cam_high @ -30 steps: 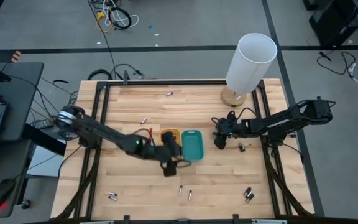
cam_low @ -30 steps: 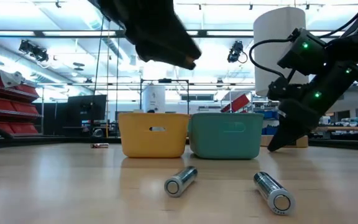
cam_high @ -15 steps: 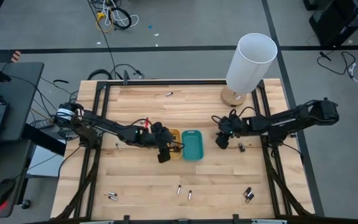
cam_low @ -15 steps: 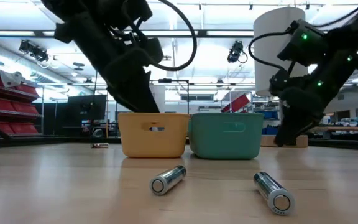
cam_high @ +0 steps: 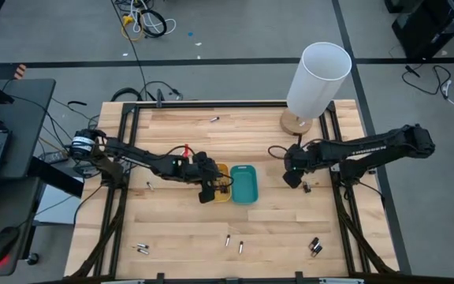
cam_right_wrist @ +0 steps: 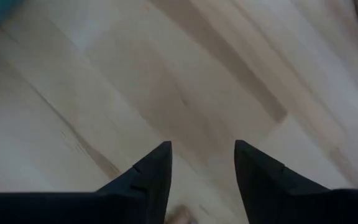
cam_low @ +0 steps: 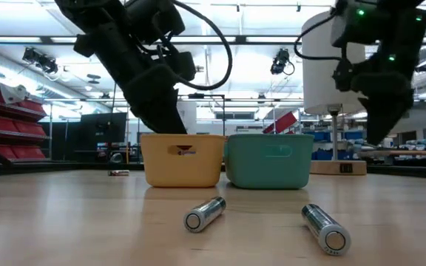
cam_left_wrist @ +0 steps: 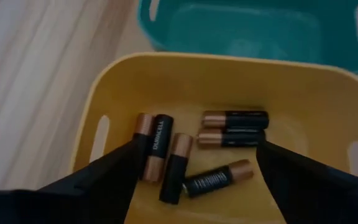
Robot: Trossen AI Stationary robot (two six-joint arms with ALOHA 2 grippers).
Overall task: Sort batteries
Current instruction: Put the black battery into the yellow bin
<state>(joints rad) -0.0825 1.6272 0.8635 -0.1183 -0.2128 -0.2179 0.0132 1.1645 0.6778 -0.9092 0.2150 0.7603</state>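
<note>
Lying nearest the low camera on the desk (cam_high: 172, 237) are two silvery batteries (cam_low: 204, 214), unsorted; more loose cells sit at the front left (cam_high: 142, 249) and front right (cam_high: 315, 247) of the desk.

Behind them stand the yellow tray (cam_low: 183, 159) and the teal tray (cam_low: 268, 159), touching side by side. The left gripper (cam_high: 206, 192) now hangs directly over the yellow tray, having moved there from the bare desk in front of the trays a second ago. Its fingers stand apart and hold nothing. Six copper-topped black batteries (cam_left_wrist: 229, 119) lie loose on the yellow tray's floor. Judgement: a drop into this tray appears just completed. The teal tray's visible interior (cam_left_wrist: 247, 28) shows no cells.

To the right, the right gripper (cam_high: 293, 178) has shifted sideways and closer to the small dark battery (cam_high: 307, 187) on the desk, now hovering just beside it. Its fingers are spread over bare wood, empty. Judgement: a pick is being lined up here, not yet made.

Farther back, one cell (cam_high: 214, 119) lies near the rear edge, and a white cylindrical lamp (cam_high: 317, 79) stands at the rear right.
</note>
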